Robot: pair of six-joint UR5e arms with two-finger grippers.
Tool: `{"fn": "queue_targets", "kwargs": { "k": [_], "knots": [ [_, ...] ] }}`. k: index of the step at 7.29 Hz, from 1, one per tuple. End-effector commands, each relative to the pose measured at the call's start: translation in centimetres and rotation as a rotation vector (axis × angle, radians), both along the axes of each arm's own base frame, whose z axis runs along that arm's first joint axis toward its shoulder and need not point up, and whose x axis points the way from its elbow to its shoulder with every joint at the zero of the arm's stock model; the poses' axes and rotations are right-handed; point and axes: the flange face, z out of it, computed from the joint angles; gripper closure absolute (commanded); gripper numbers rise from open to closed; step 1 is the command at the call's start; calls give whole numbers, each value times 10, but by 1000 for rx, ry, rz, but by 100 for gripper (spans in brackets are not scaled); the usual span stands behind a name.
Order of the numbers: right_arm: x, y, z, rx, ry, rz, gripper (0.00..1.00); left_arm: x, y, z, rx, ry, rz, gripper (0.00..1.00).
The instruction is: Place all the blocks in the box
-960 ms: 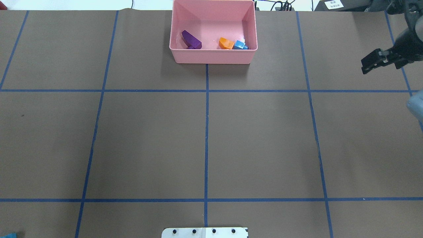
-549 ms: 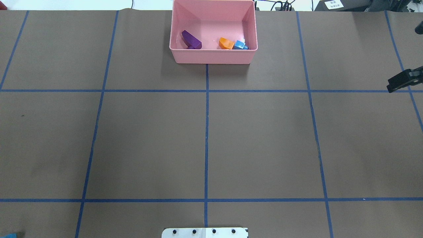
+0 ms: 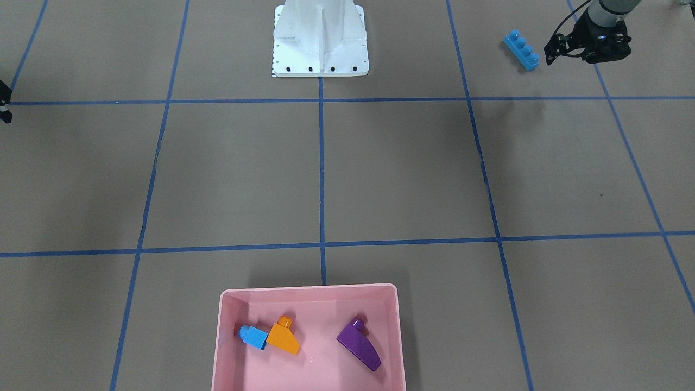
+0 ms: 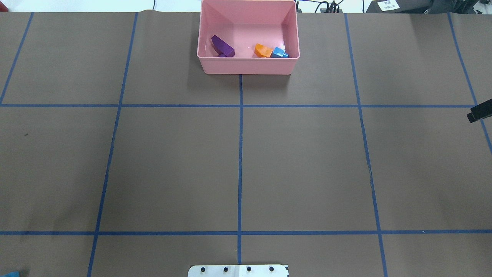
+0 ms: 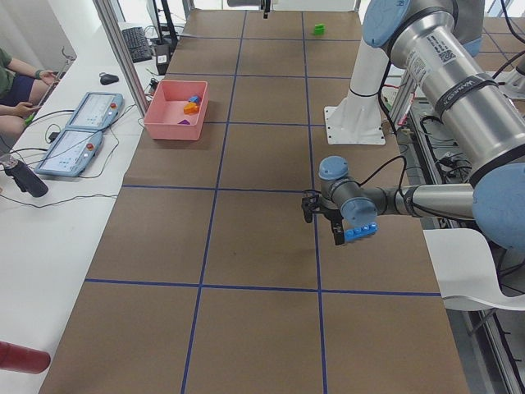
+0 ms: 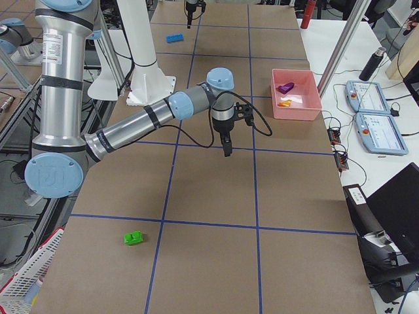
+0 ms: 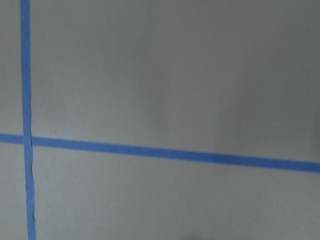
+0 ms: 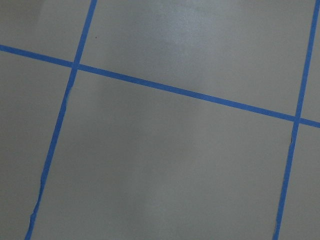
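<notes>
Hovering upper right, the left gripper [image 3: 558, 50] is hanging beside the long blue block [image 3: 521, 50]; both it and the right gripper [image 4: 476, 114] are open.

The left arm [image 5: 443, 82] and the right arm [image 6: 131, 127] are thick silver-grey tubes with light blue round caps [image 5: 335, 169] at the joints and black bands [image 5: 469, 87]. A white label [image 5: 436, 56] with small print sits on the left arm. A thin black cable [image 3: 566, 20] loops near its black wrist. The white base [image 3: 320, 41] carries dark screws [image 3: 310, 69] along its edge.
</notes>
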Motion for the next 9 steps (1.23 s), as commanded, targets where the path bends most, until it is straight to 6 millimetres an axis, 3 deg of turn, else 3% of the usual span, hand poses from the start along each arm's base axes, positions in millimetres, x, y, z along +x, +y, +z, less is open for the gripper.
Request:
{"fn": "queue_targets", "kwargs": {
  "k": [1,3,5,7,9],
  "knots": [
    [6,3,2,2,-11,5,1,40,44,0,-62,-54,-59,0],
    [7,3,1,4,-12,9,1,56,73,3,-106,-56,-11,0],
    [7,2,1,5,-12,9,1,75,82,2,-110,-41,1,1],
    [6,2,-1,8,-13,9,1,93,86,1,-112,-19,13,15],
    [6,0,-3,9,-15,12,1,93,87,0,-113,-20,13,44]
  ]
}}
